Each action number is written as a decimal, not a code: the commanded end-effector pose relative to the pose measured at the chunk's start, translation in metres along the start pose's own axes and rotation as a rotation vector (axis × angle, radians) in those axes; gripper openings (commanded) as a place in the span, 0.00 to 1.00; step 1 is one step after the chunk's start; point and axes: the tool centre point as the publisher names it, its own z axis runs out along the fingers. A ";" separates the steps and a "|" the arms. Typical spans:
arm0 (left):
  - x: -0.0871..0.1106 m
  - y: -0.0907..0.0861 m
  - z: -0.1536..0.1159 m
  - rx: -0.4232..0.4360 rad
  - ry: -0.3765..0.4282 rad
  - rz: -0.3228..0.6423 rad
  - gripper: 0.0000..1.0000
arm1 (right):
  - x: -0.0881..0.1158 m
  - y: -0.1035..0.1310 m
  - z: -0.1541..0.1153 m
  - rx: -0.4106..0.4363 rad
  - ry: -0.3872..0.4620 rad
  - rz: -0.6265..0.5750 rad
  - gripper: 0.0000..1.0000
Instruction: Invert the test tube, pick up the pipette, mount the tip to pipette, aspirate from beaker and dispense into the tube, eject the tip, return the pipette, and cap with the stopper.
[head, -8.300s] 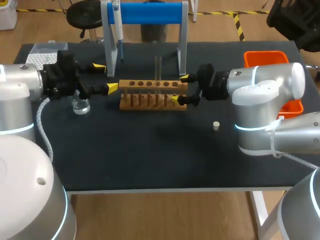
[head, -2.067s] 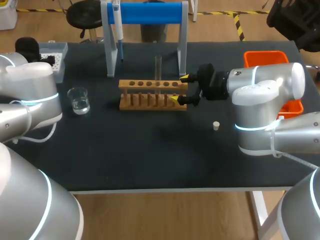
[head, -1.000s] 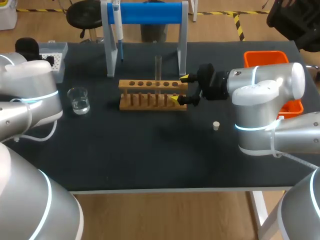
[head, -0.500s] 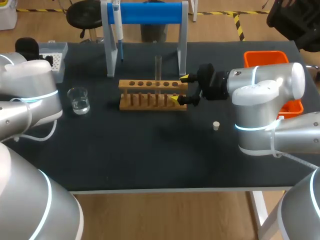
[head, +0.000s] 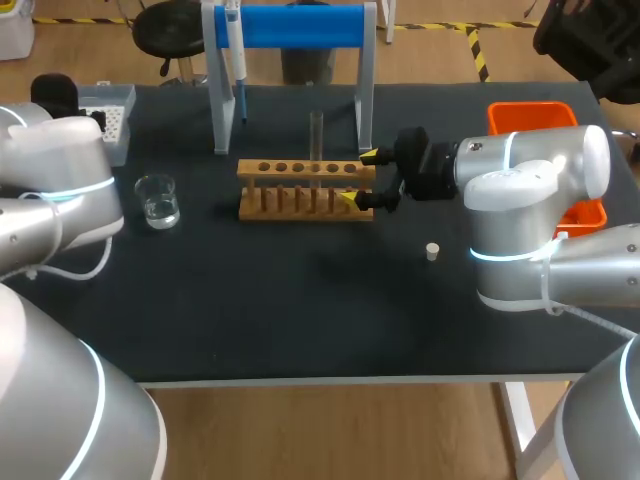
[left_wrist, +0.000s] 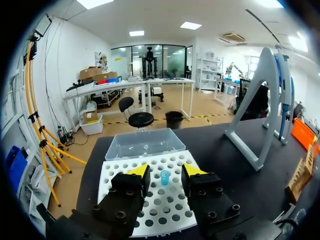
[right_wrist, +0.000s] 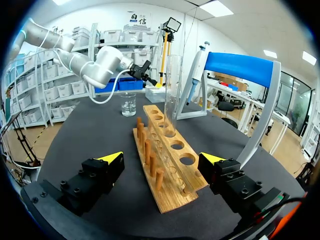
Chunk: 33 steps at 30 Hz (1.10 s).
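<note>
Clear glass test tube (head: 316, 135) stands upright in the wooden rack (head: 300, 190), frame centre; right gripper (head: 358, 177), released, straddles its right end. Left gripper (left_wrist: 165, 170) gapes over the white tip rack (left_wrist: 162, 202), upper left.

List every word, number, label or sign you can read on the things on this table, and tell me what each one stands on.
No text on the table's things can be read.
Small clear glass beaker: any markings are too small to tell.
Long wooden test tube rack: no print shows.
White perforated tip box: no print shows.
Blue-and-white pipette and its blue-barred stand: any print is too small to read.
</note>
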 end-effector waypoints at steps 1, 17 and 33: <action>-0.003 -0.003 0.002 -0.018 0.006 0.004 0.39 | 0.000 -0.001 0.000 -0.003 0.000 0.000 1.00; -0.002 -0.001 0.005 -0.030 0.014 0.005 0.37 | 0.000 -0.001 0.000 -0.003 0.000 0.000 1.00; -0.002 0.001 0.005 -0.036 0.012 0.005 0.30 | 0.000 -0.001 0.000 -0.003 0.000 0.000 1.00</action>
